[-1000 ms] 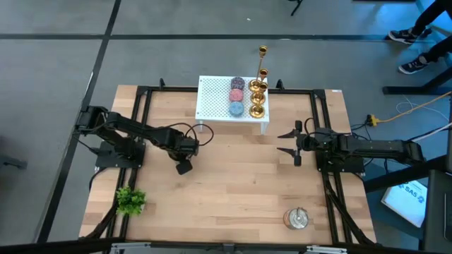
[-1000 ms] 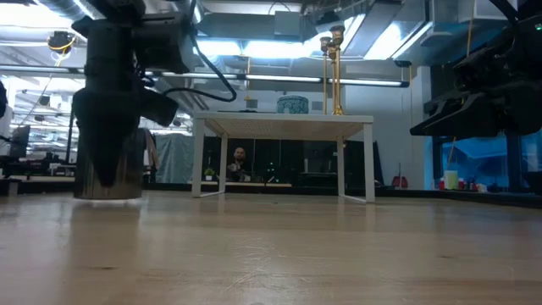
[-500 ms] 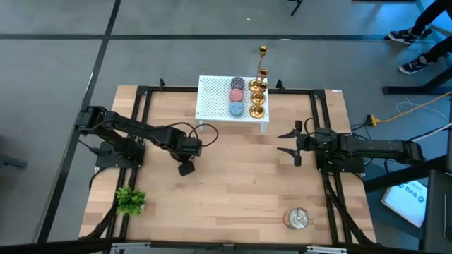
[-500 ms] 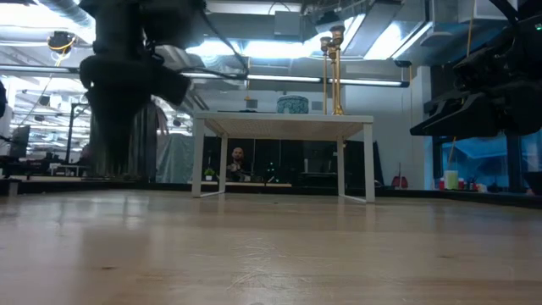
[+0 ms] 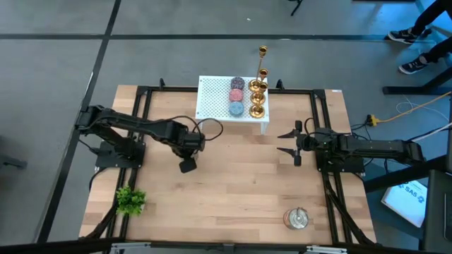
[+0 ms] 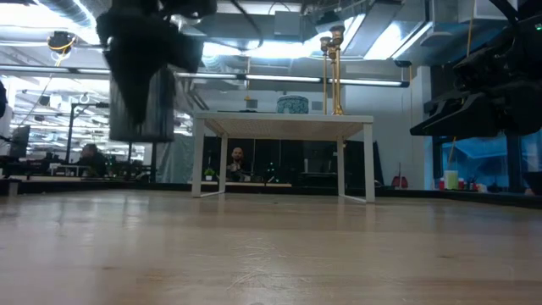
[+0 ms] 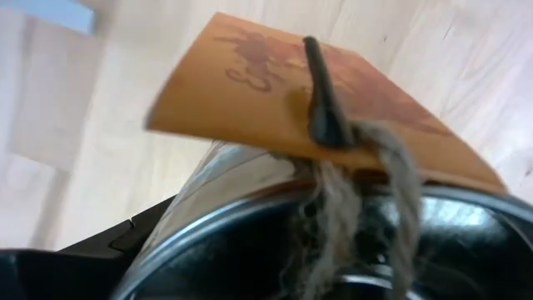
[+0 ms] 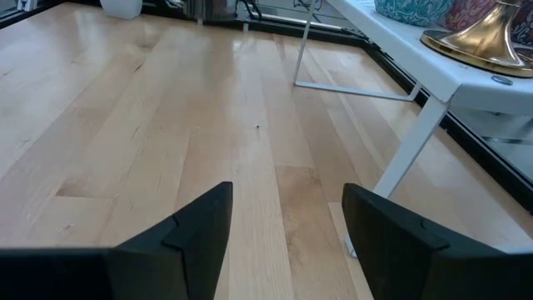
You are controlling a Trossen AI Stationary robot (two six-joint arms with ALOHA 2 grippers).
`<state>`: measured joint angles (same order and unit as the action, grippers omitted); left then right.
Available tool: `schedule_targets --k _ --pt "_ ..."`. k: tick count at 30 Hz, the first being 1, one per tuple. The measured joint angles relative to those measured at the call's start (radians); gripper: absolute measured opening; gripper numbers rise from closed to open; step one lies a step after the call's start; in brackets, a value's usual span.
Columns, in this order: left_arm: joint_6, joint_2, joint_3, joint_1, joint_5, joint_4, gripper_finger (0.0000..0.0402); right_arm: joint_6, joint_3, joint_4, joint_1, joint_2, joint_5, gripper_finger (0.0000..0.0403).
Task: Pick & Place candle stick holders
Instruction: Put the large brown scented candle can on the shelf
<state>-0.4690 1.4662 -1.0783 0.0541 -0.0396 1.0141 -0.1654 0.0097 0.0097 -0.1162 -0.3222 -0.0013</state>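
Your work surface: light wooden table [image 5: 233, 183], black frame rails along its edges. Directly on it you have small white perforated stand [image 5: 212, 99] at far middle, resting on thin white legs; green plant [image 5: 130, 200] at near left corner; silver tin [image 5: 297, 218] near right front. On stand top you see three candle stick holders [image 5: 258, 95] clustered at right end, coloured discs [image 5: 236, 96] just beside them.

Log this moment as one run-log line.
left gripper: shut on tin, above table | right gripper: open, idle beside white stand | candle stick holders: on stand, untouched
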Motion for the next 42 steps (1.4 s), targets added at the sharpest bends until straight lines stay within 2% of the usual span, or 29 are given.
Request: schedule_targets --k 10,20,28,34,42 --pt "0.115 -0.001 -0.237 -0.124 -0.005 0.175 0.0354 0.0 0.0 0.0 0.0 0.0 0.0 0.0232" --pt "0.281 0.025 -0.428 -0.3 -0.005 0.173 0.0354 0.0 0.0 0.0 0.0 0.0 0.0 0.0232" --pt "0.456 0.169 -0.594 -0.457 -0.006 0.193 0.0354 0.0 0.0 0.0 0.0 0.0 0.0 0.0232" --pt "0.569 0.313 -0.727 -0.559 -0.058 0.205 0.0354 0.0 0.0 0.0 0.0 0.0 0.0 0.0232" --pt "0.631 0.475 -0.897 -0.665 -0.053 0.227 0.0354 0.0 0.0 0.0 0.0 0.0 0.0 0.0232"
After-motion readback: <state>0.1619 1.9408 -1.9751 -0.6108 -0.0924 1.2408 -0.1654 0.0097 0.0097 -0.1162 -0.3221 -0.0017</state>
